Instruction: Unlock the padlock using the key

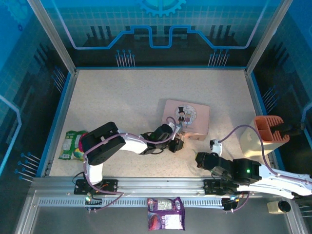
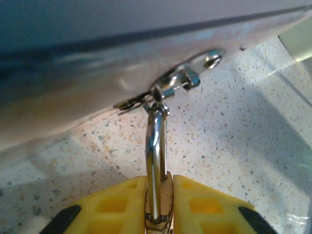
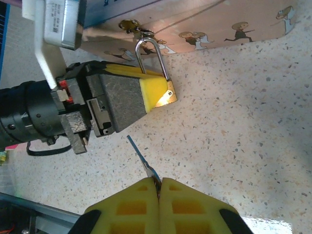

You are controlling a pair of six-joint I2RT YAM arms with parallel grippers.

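Seemed to be at the approach stage: key gripped, lock steadied, not yet inserted. Best left the pink box [image 1: 192, 113] flat on the tabletop [image 1: 122, 97] and avoided dragging it by the clasp. Needed the padlock [image 3: 167, 95] kept steady at the near side of the pink box, hooked by its shackle through the box's clasp, brass body angled away from the box. Needed the key [image 3: 141, 155] turned to line up with the lock's bottom end, then slid straight in without prying against the shackle. Could not make out the keyhole itself. Risked knocking the lock sideways, or twisting the thin blade in the pads, by coming in crooked.

Found the left gripper [image 2: 159, 190] with jaws nearly together, yellow pads clamped on the body of the padlock just off the near side of the pink box. Found the right gripper [image 3: 159, 187] with jaws fully together, pinching the key at its lower end, blade pointing roughly toward the pink box, tip apart from the padlock and short of it.
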